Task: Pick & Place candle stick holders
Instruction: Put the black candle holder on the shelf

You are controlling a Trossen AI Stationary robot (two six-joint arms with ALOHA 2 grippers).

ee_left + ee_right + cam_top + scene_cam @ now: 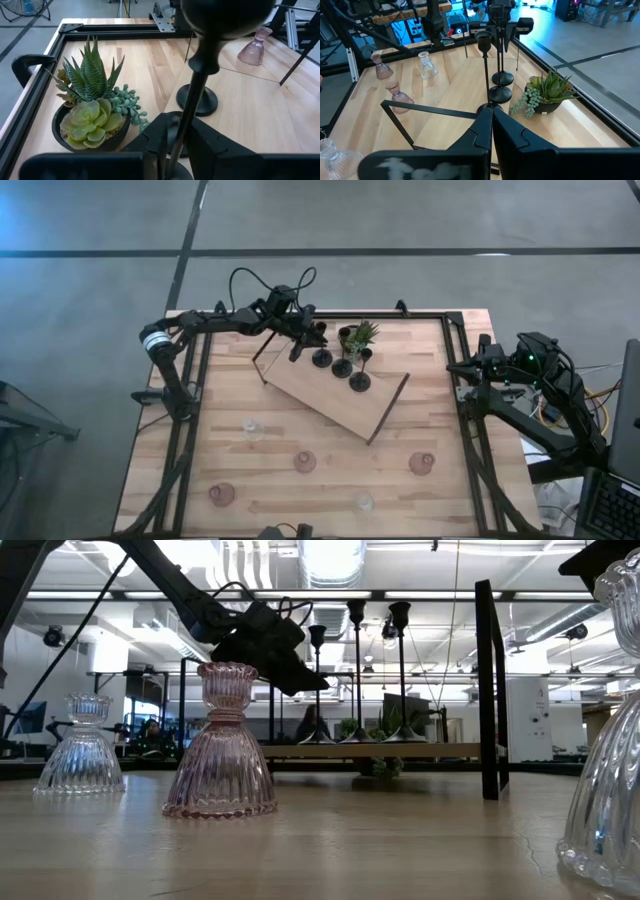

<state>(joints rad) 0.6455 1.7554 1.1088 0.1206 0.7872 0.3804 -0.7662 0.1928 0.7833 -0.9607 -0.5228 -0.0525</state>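
Observation:
Three slim black candle stick holders [342, 367] stand by their round bases on the wooden board [320, 405], next to the potted plant [362, 332]. My left gripper [303, 345] is at the far-left holder [322, 358] and shut on its stem, with the holder's cup [225, 15] above the fingers. Several pink and clear glass cups [304, 462] stand on the table nearer the front; one pink cup [220, 745] is close in the low view. My right gripper [462, 370] is shut and empty at the table's right edge, and its fingers also show in the right wrist view [492, 130]. My left gripper pinches the thin stem [181, 127] of the leftmost black holder between its two fingers, partway up the stem. The fingers come from the table's left, slanting down, and lie across the stem. The holder stays upright with its base [318, 739] on the board.
The board has dark metal handles [262, 360] at its ends and lies slanted across the table's middle. The plant [92, 105] stands close beside the holders. A black frame rail [455, 410] runs along the table's edges. Open tabletop lies between the board and the glass cups.

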